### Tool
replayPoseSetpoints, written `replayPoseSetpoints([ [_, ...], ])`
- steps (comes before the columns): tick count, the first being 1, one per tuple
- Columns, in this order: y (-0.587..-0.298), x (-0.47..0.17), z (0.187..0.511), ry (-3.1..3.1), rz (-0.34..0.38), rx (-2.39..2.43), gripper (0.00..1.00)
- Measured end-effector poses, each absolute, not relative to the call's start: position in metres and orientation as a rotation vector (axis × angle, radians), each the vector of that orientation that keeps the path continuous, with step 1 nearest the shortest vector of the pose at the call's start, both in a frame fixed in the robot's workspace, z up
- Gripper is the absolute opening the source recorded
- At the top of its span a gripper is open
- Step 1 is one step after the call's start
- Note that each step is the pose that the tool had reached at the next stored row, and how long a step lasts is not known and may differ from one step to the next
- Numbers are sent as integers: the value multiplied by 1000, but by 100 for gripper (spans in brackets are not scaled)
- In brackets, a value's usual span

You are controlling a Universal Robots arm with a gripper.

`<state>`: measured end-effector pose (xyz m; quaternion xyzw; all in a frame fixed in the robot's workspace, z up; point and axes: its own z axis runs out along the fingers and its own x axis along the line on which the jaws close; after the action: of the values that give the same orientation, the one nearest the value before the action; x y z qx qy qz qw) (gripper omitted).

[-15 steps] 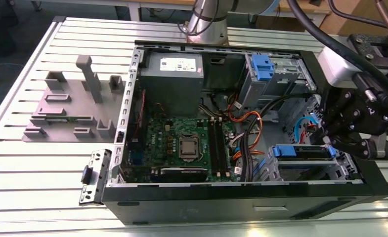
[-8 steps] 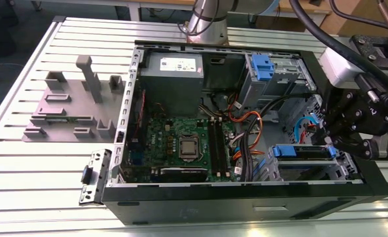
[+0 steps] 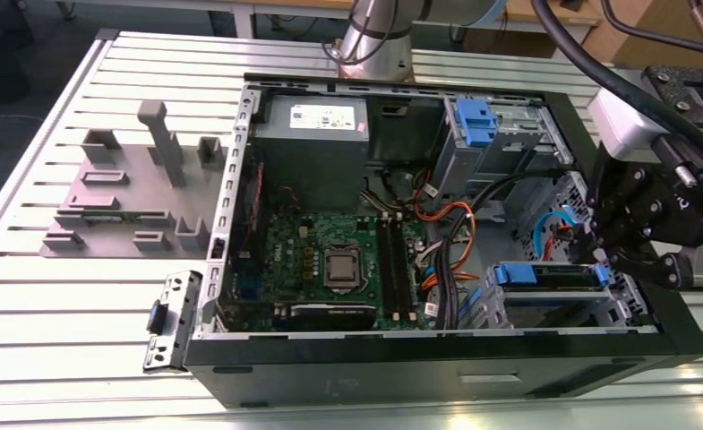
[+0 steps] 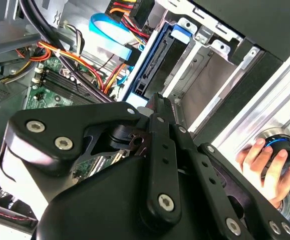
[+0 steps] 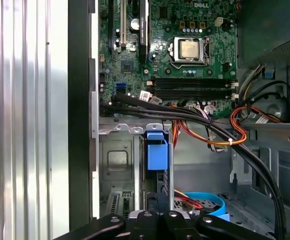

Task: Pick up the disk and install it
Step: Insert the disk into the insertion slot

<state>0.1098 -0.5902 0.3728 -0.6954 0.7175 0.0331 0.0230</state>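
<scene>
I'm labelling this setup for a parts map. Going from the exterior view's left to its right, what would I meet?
Grey fixture block on the slatted table → loose metal bracket → motherboard in the open computer case → orange cable bundle → blue-framed disk in its cage → gripper.

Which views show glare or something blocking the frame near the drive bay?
Exterior view: the slatted table glares pale, the gripper is dark against the disk. Second wrist view: gripper body fills the foreground; a hand is at the edge. First wrist view: the motherboard is sharp and evenly lit.
</scene>
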Motion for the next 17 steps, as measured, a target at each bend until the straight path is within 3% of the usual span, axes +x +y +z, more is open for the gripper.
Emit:
replayPoseSetpoints([
  [17,-588,125,368,2222,102,-2153,10],
])
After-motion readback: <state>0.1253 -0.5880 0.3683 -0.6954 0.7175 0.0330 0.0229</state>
